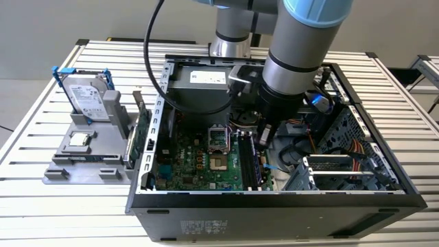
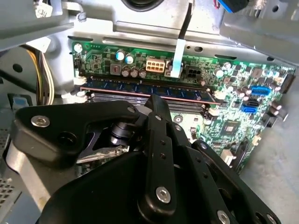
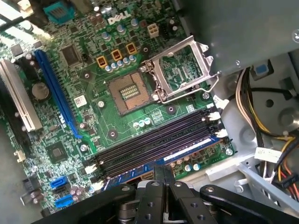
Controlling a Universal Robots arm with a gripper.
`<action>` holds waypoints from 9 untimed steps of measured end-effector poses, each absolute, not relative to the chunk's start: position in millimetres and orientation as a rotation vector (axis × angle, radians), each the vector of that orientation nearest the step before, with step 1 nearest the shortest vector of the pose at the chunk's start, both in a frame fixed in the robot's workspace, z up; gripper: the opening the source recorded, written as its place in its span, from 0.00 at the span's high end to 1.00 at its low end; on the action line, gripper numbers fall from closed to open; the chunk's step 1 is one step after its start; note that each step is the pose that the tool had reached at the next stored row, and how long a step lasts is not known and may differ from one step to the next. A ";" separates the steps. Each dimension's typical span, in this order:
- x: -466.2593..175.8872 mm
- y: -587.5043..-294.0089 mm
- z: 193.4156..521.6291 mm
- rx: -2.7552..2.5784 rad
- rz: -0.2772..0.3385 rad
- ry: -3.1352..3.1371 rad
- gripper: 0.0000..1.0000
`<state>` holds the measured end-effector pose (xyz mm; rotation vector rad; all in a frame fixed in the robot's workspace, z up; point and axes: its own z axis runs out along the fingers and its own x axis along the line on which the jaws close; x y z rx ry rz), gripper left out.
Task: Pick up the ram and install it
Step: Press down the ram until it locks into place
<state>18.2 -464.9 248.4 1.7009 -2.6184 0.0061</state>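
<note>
The ram is a long dark blue-green stick with black chips, standing on edge in a memory slot of the motherboard with a clip at each end. It appears in the first wrist view as a blue strip with a white label, and in the exterior view inside the case. My gripper is right over the middle of the ram's top edge, fingers pressed together with nothing between them. The same fingers point down at the slot row, and in the exterior view the gripper hangs inside the case.
The open computer case has metal walls close around the arm, with cables and a drive cage at the exterior view's right. The CPU socket lies open. Outside, a grey fixture holds a hard drive, a small silver chip and a green board.
</note>
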 end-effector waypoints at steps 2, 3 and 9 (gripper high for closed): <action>18.1 -464.7 248.4 1.735 0.006 -2.596 1.00; 18.0 -464.6 248.3 1.752 0.007 -2.584 1.00; 17.6 -464.3 248.2 1.856 0.008 -2.511 1.00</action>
